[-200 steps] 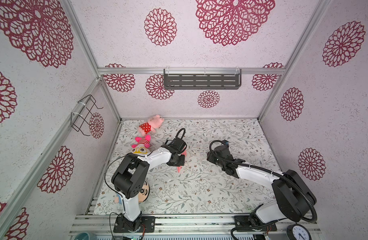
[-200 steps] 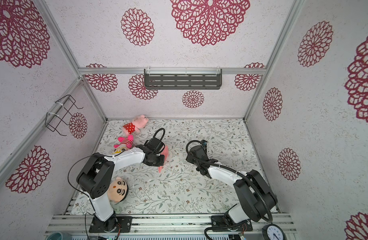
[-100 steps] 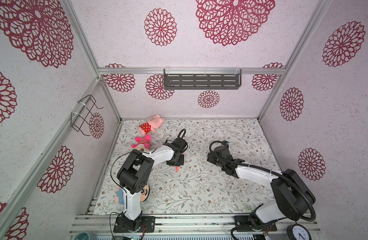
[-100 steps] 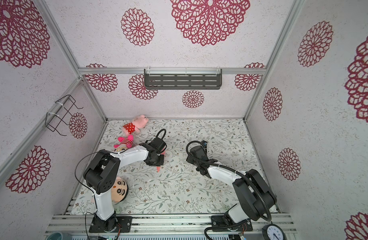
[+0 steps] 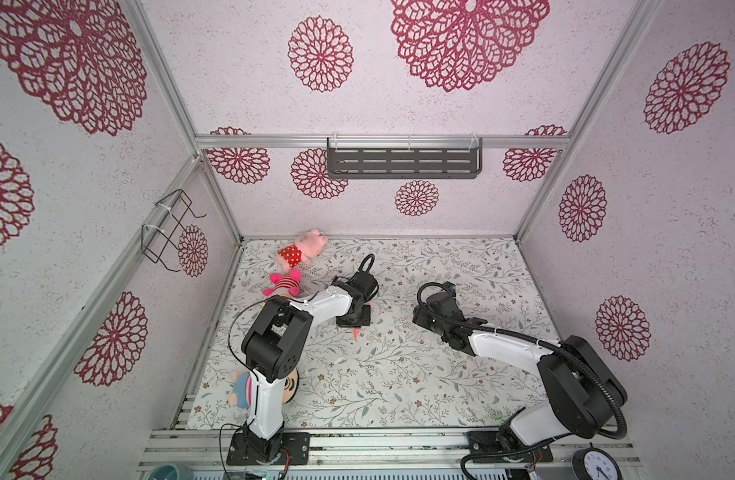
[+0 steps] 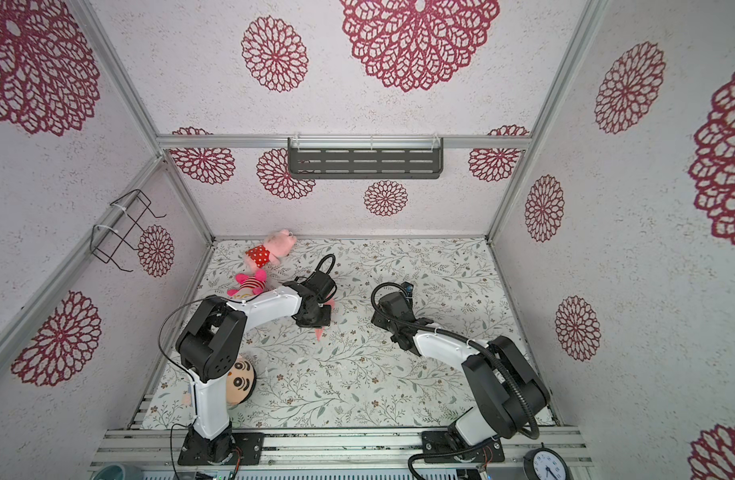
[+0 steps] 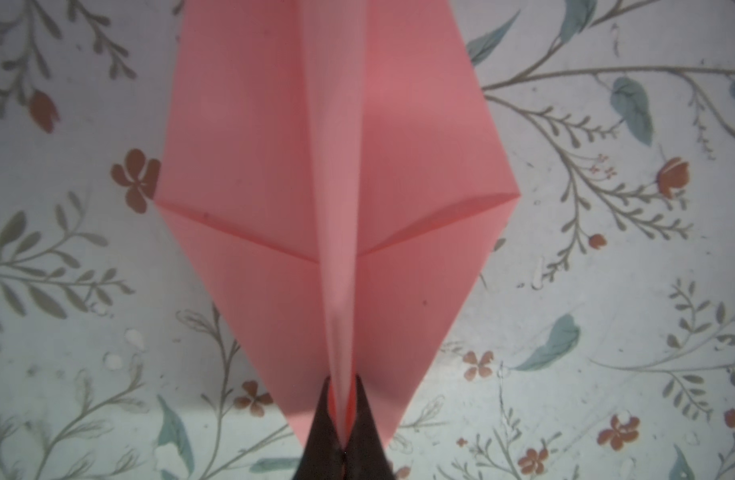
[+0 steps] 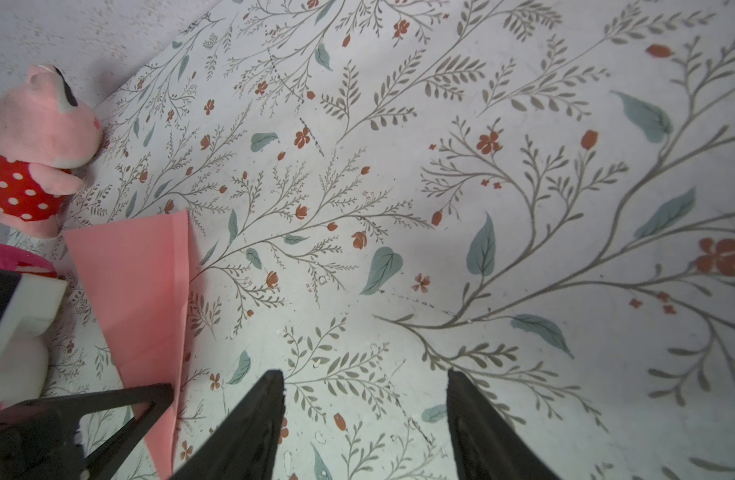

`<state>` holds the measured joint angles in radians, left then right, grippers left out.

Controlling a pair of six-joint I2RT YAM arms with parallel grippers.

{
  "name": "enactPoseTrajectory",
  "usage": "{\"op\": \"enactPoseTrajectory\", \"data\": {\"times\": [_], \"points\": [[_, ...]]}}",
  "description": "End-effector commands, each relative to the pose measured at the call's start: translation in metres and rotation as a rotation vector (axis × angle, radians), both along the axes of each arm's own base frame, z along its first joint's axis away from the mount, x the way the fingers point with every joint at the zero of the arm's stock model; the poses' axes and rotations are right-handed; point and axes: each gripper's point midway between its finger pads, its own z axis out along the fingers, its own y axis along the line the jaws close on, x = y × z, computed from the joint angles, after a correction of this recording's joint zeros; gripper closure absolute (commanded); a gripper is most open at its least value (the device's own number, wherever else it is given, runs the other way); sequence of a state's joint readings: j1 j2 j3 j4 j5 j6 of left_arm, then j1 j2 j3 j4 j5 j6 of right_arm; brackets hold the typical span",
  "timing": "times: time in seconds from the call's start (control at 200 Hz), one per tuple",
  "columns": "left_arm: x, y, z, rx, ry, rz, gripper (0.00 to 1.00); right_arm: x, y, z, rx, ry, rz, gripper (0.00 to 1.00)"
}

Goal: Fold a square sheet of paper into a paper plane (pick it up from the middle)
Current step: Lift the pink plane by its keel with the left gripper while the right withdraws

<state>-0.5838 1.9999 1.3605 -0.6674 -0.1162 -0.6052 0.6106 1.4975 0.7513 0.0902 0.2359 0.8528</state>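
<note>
Floral table [image 5: 399,374] is carrying the plane [image 7: 336,187], lying left of centre with wings spread. Left gripper [image 7: 343,399] is pinching its raised centre fold, jaws closed on the paper. Right gripper [image 8: 363,399] is hanging beside it over bare table, jaws gaping and empty. Plush pig [image 8: 37,145] is sitting near the back wall.
</note>
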Motion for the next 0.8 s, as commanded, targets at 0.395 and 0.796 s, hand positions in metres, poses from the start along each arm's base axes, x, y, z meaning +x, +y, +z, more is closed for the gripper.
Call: {"op": "enactPoseTrajectory", "data": {"times": [0.395, 0.796], "points": [[0.094, -0.042, 0.034, 0.019, -0.168, 0.015, 0.95, -0.012, -0.054, 0.014, -0.100, -0.082, -0.101, 0.23], [0.127, -0.067, 0.010, -0.003, -0.152, 0.010, 0.89, -0.016, -0.054, 0.014, -0.060, -0.085, -0.082, 0.23]]}}
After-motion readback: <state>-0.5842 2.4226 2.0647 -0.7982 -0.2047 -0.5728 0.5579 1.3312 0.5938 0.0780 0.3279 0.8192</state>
